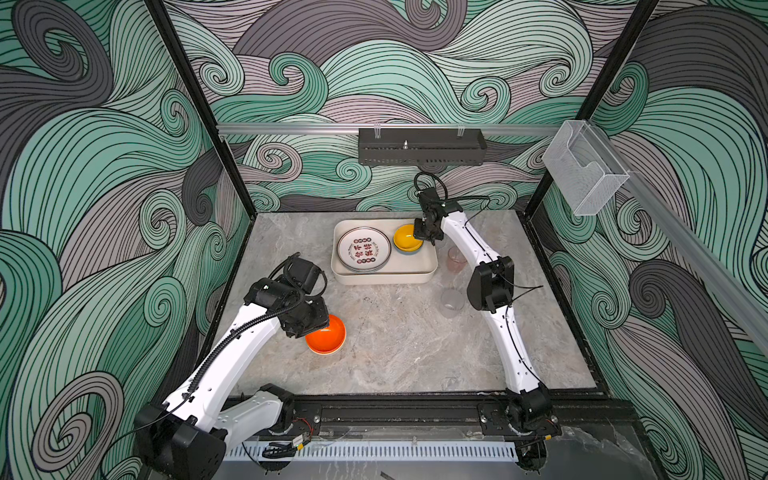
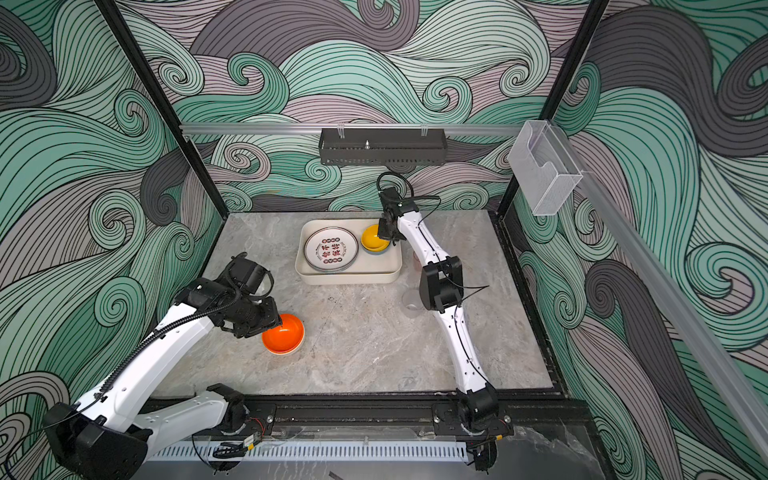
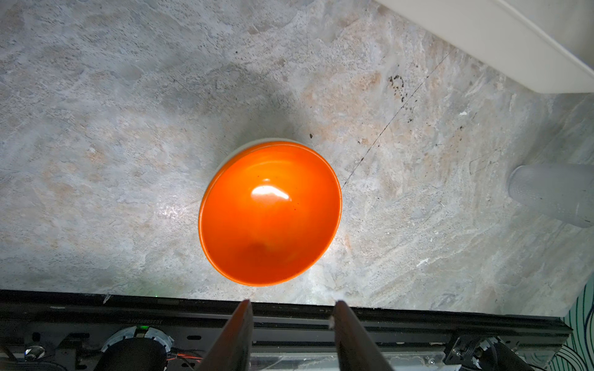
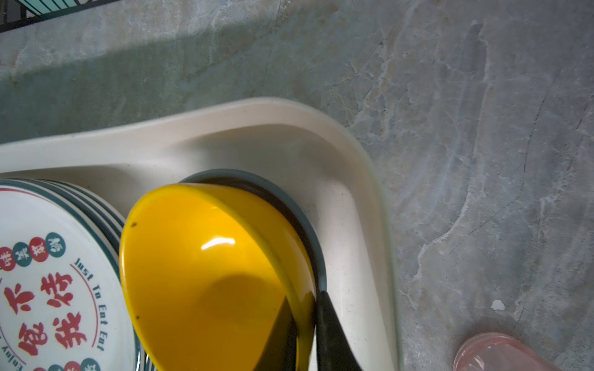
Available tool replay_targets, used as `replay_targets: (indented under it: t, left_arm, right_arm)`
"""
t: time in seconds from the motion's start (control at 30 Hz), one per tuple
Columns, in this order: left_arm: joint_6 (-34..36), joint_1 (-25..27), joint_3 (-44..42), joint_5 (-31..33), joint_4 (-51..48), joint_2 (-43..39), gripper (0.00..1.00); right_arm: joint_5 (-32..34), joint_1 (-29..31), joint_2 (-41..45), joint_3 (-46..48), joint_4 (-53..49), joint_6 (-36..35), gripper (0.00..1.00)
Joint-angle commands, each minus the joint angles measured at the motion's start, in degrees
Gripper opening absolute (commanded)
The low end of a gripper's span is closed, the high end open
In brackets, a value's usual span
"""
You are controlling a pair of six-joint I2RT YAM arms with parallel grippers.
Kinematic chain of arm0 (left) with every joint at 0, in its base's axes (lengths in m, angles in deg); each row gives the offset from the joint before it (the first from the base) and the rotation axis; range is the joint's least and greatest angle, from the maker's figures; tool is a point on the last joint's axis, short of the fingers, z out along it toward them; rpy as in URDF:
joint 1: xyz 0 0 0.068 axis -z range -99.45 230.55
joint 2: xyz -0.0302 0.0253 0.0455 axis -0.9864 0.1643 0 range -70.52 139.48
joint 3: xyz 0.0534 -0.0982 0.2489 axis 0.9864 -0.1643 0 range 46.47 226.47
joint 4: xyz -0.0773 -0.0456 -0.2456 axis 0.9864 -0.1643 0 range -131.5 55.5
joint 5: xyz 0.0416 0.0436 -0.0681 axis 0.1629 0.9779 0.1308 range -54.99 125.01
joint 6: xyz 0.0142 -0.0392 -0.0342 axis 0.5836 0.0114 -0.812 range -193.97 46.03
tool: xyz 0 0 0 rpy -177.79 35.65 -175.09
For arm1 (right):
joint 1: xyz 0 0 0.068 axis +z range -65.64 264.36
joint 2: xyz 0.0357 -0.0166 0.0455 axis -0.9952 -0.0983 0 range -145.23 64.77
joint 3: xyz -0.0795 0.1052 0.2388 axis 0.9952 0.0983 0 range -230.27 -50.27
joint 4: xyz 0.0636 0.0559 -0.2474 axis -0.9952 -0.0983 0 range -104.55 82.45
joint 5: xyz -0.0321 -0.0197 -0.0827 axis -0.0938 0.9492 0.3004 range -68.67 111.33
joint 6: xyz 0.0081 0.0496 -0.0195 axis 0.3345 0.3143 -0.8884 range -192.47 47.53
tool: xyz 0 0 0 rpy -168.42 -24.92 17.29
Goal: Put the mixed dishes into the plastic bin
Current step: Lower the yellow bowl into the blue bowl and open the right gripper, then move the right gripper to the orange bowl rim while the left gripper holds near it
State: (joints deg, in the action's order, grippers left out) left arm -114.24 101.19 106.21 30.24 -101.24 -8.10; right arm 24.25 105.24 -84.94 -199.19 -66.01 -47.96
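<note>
- One plastic bin (image 1: 384, 277), at the far middle of the table (image 1: 407, 357).
- Inside it on the left, one stack of plates (image 1: 364, 249), top plate white with red characters. At least four rims visible in the right wrist view, exact count unclear.
- Inside it on the right, two nested bowls: yellow bowl (image 4: 205, 276) sitting tilted in a blue-grey bowl (image 4: 238, 173).
- Right gripper (image 4: 305, 297) pinched on the yellow bowl's right rim, one finger inside the wall and one outside, both close against it.
- Two more bowls on the table at near left, well apart from the bin: orange bowl (image 3: 270, 215) nested in a cream bowl (image 3: 247, 145), the latter showing only as a sliver of rim.
- Left gripper (image 3: 289, 305) hovering by the orange bowl's left side, fingers parted with a clear gap, holding nothing and touching nothing.
- Two translucent cups on the table right of the bin: pink cup (image 1: 456, 259) just beside its right wall, clear cup (image 1: 451, 302) nearer.
</note>
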Motion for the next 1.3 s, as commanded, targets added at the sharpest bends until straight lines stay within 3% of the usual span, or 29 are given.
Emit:
replay_targets:
  t: [0.0,0.07,0.3,0.83,1.27]
  left_arm:
    - [-0.5,-0.3,-0.2,-0.5,-1.8,0.2,0.45]
    - [-0.5,-0.3,-0.2,-0.4,-1.8,0.3,0.45]
    - [-0.5,-0.5,-0.1,-0.3,-1.7,0.6,0.45]
    - [0.8,-4.7,0.4,2.8,-1.2,-2.4,0.46]
    - [1.5,-9.6,-0.4,3.0,-2.7,-3.3,0.46]
  right_arm:
    - [0.0,-0.3,-1.3,-1.6,0.7,0.5,0.15]
    - [-0.1,-0.3,-1.4,-1.5,0.6,0.5,0.15]
    - [-0.4,-0.3,0.1,0.3,0.6,0.1,0.37]
    - [-3.9,0.4,19.9,15.5,1.1,-2.0,0.39]
    - [-17.4,5.2,43.3,47.1,12.7,-3.2,0.39]
